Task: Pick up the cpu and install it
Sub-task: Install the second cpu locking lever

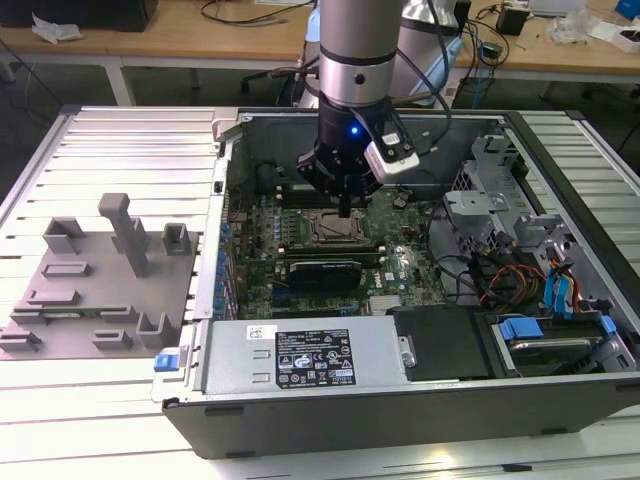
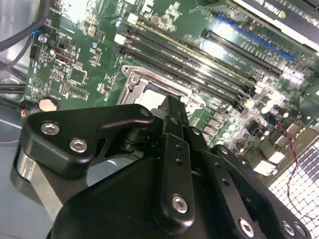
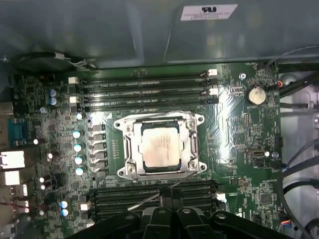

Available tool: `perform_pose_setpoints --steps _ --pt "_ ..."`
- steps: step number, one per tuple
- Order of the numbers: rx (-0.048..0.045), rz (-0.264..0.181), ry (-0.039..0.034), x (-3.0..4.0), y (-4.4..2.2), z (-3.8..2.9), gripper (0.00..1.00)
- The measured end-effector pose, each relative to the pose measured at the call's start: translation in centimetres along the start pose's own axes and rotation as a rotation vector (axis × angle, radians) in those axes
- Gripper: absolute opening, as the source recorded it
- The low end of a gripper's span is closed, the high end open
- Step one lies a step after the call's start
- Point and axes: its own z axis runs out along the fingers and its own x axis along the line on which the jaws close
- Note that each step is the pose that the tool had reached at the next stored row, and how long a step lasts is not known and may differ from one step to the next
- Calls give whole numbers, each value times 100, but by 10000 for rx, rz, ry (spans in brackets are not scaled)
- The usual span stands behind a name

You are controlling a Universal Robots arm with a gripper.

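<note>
The cpu (image 3: 160, 149), a pale silver square, lies flat inside the metal socket frame (image 3: 125, 149) on the green motherboard (image 3: 239, 144). In the exterior view the cpu (image 1: 335, 229) sits in the middle of the open computer case, and my gripper (image 1: 345, 208) hangs just above it with its narrow tip pointing down. In the second wrist view the black fingers (image 2: 172, 149) lie together, shut on nothing, with a corner of the cpu (image 2: 151, 92) showing past them. My gripper (image 3: 167, 199) sits over the socket.
Memory slots (image 3: 144, 84) run along both sides of the socket. A long black expansion card (image 1: 325, 270) lies near it. Case walls, a power supply (image 1: 305, 358), drive cages (image 1: 480, 190) and loose cables (image 1: 500, 280) surround the board. A grey fixture plate (image 1: 95, 290) sits at the exterior view's left.
</note>
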Motion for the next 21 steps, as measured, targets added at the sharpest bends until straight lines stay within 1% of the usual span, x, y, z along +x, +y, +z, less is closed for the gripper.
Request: perform_pose_setpoints --steps 4,8,9,13,15,17,19,21 --pt "-1 -24 0 -3 -57 38 11" --pt "-9 -237 -6 1 -92 93 11" --pt "-11 -257 -6 3 -95 102 11" --pt "-10 -269 -6 5 -96 104 11" --pt "-26 -268 -7 23 -97 112 11" --pt "-34 -275 -7 51 -99 133 11" --pt "-34 -294 -6 55 -104 167 11" --pt "-37 -406 -9 59 -106 197 11"
